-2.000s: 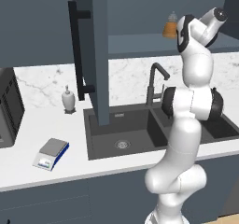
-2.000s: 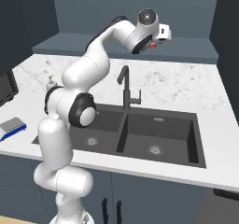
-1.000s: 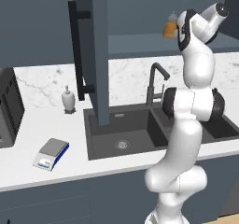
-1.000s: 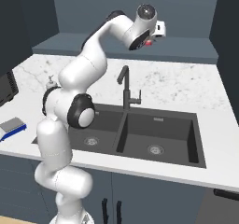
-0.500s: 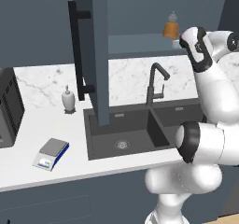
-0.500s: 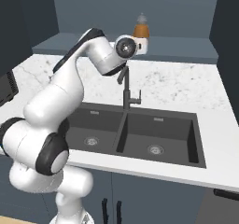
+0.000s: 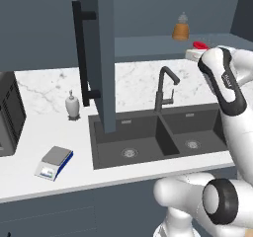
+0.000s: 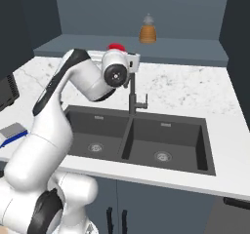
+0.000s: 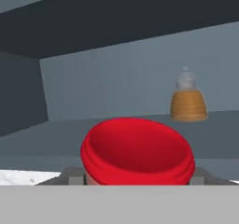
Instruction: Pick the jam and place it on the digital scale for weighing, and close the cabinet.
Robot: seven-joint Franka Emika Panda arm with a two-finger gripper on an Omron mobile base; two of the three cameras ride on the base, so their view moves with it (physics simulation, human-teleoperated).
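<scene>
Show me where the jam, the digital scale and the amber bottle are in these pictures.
jam [image 9: 137, 152], hand view, on its red lid.
digital scale [image 7: 55, 156], left base view, on its grey top platform.
amber bottle [image 8: 148, 33], right base view, on its orange body.

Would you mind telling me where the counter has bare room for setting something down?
Bare patches: the white marble counter between the dark microwave and white soap dispenser, and right of the black double sink. Tighter: the front-left corner around the small grey-topped digital scale.
</scene>
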